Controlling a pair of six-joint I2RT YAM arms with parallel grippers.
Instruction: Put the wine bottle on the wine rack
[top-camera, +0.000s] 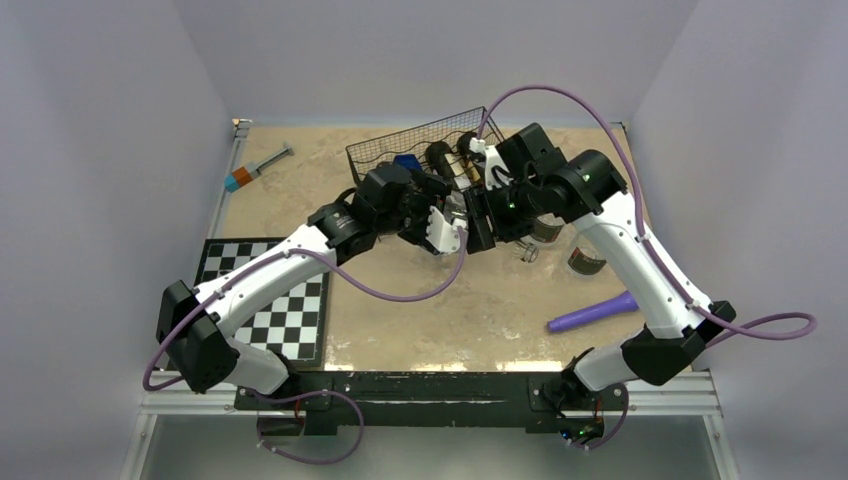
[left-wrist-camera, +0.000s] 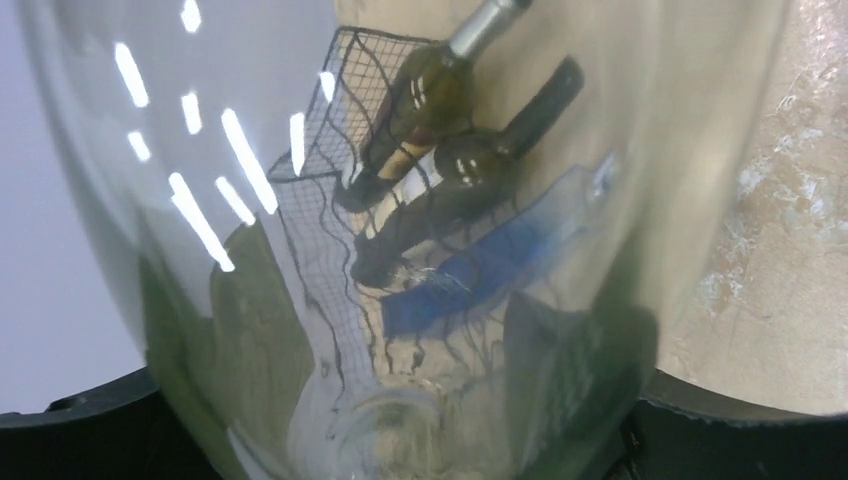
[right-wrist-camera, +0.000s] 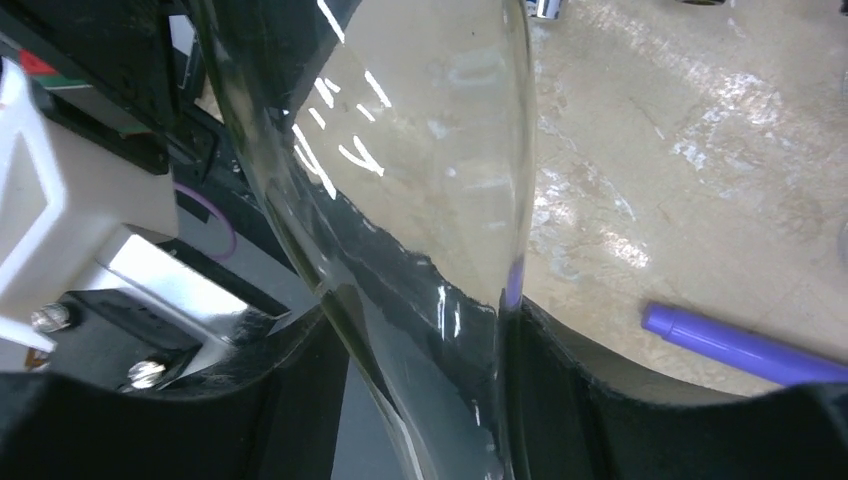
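From above, the left gripper (top-camera: 445, 228) and right gripper (top-camera: 480, 220) meet nose to nose, with the wine rack (top-camera: 420, 150) just beyond them. Left wrist: the clear wine bottle (left-wrist-camera: 430, 250) fills the wide-set jaws, clamped by its body, and the rack shows ahead through the glass. Right wrist: the bottle's narrowing end stands between half-parted fingers; whether they grip it I cannot tell. On one hold, the slick glass could tip, slide out, or strike the racked bottles (left-wrist-camera: 420, 110).

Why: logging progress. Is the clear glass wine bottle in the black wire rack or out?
Out: the left gripper holds the clear bottle in front of the rack.
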